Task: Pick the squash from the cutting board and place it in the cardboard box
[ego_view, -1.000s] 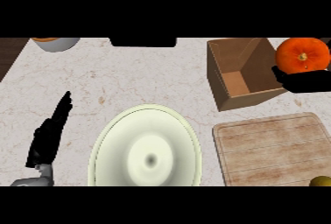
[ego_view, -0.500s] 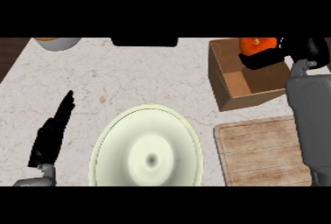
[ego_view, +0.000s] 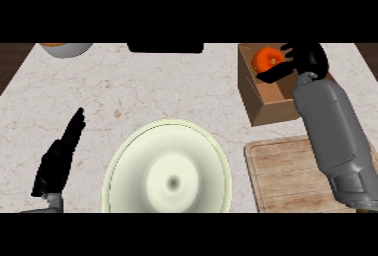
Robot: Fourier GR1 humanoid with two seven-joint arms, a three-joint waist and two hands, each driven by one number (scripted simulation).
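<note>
The black right hand opens its fingers beside the round orange squash, letting it go into the open brown cardboard box. The black left hand rests open at lower left.

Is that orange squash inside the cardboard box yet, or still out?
In or just over the opening. The squash shows within the cardboard box walls, right hand beside it. Whether it rests on the bottom: cannot tell.

Orange squash, brown cardboard box, cream plate, pale wood-grain cutting board, veined beige marble counter, black right robot hand
</note>
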